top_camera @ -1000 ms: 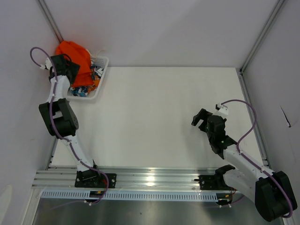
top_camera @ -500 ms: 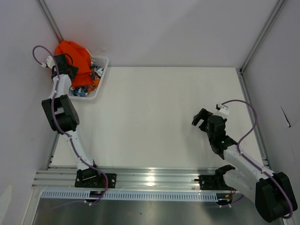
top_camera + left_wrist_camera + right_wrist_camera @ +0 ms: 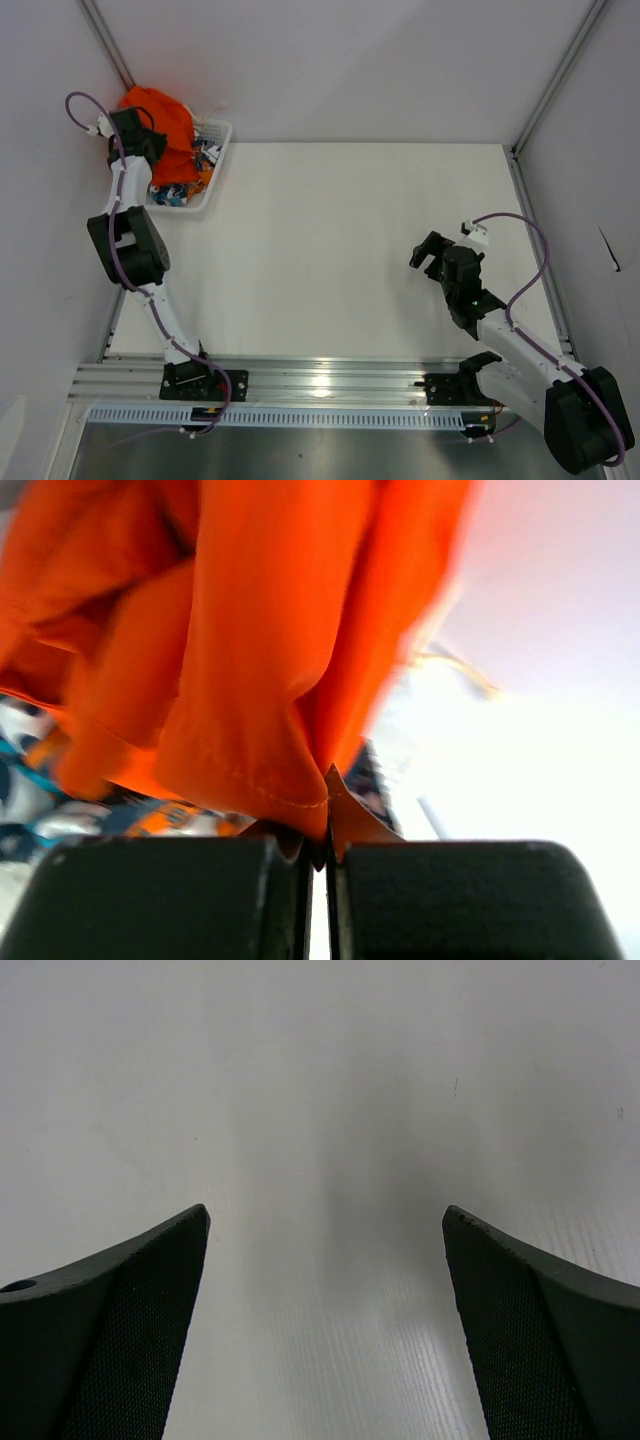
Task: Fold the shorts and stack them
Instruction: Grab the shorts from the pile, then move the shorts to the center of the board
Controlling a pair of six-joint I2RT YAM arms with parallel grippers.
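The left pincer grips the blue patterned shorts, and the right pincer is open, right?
No: the left pincer grips the orange shorts, not the patterned pair, as the left wrist view shows. The right pincer is open.

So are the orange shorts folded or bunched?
Bunched. The orange shorts sit in a crumpled heap on the white basket, with the left end effector shut on a hanging fold.

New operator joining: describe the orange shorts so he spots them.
At the far left corner of the table sits a white mesh basket. The orange shorts heap over its far edge, plain bright orange, unlike the patterned pair beneath.
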